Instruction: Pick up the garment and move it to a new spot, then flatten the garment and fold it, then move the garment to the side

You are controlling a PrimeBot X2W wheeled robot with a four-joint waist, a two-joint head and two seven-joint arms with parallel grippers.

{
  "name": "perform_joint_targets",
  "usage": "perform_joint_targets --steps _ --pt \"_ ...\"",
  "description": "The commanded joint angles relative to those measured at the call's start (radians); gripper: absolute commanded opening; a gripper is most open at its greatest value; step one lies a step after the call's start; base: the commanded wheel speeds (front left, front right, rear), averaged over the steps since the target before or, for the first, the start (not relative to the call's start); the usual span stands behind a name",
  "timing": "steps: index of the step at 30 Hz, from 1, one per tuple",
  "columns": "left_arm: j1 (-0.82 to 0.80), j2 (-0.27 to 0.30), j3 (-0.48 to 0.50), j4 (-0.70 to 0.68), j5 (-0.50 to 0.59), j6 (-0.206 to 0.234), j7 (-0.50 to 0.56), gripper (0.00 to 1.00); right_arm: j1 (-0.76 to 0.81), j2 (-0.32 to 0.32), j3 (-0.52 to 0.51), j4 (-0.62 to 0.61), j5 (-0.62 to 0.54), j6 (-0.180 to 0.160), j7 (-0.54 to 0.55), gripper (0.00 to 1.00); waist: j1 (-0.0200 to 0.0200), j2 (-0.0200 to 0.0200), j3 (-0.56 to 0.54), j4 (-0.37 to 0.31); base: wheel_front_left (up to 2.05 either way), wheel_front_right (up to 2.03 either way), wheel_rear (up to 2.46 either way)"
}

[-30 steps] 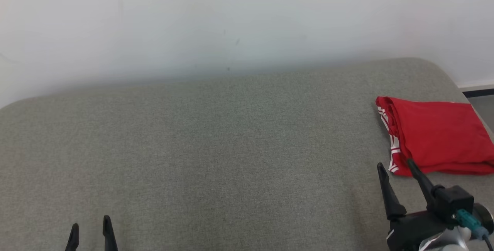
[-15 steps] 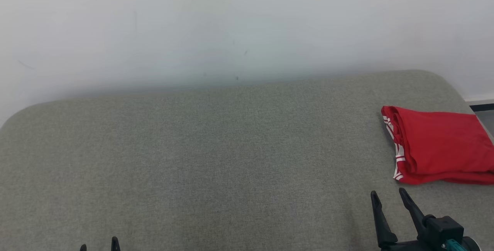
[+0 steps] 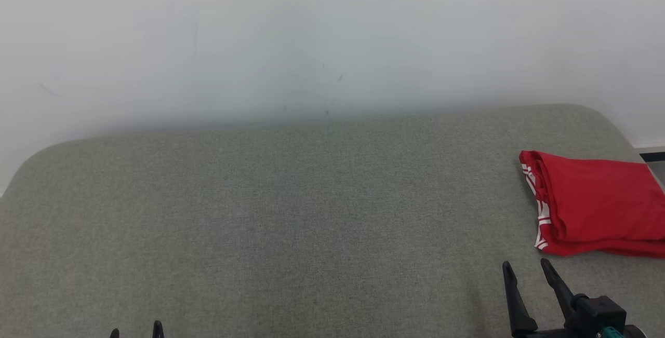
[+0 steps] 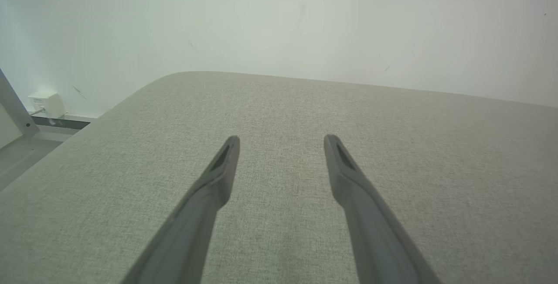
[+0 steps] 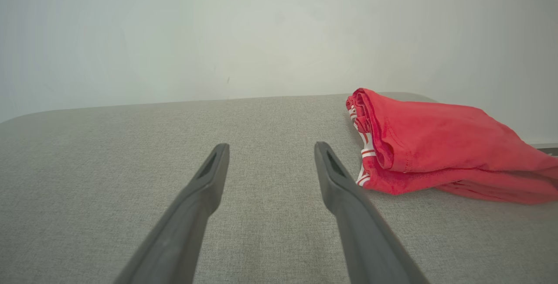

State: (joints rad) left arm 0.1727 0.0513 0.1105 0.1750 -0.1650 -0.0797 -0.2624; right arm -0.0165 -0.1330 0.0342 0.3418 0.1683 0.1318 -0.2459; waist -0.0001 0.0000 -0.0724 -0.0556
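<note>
Task looks basically done to me: red garment (image 3: 597, 203) lies folded at the right edge of the grey padded surface (image 3: 311, 213), my left tool (image 3: 136, 328) and right tool (image 3: 526, 264) both spread, empty.

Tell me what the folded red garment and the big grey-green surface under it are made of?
The folded red garment with white stripes looks like soft, matte knit cloth, maybe cotton: it creases and shows a stitched hem. The grey-green padded surface looks like coarse woven upholstery fabric: a fine criss-cross weave shows.
</note>
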Motion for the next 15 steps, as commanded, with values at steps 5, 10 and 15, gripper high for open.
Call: perform_joint_targets --steps 5,10,15 --pt "0.01 -0.002 0.007 -0.018 0.013 -0.011 -0.003 1.0 0.011 0.006 -0.01 -0.003 -0.007 -0.003 -0.003 1.0 0.0001 0.0 -0.003 0.005 0.0 0.0 0.0" --pt "-0.001 -0.002 0.011 -0.027 0.019 -0.019 -0.003 1.0 0.007 0.003 -0.016 -0.003 -0.007 -0.003 -0.002 1.0 0.0001 0.0 -0.001 0.004 0.0 0.0 0.0" --pt "-0.013 -0.002 0.01 -0.024 0.027 -0.029 -0.003 1.0 0.002 0.003 -0.016 -0.002 -0.007 -0.003 0.001 1.0 0.0001 0.0 0.001 0.002 0.0 0.0 0.0"
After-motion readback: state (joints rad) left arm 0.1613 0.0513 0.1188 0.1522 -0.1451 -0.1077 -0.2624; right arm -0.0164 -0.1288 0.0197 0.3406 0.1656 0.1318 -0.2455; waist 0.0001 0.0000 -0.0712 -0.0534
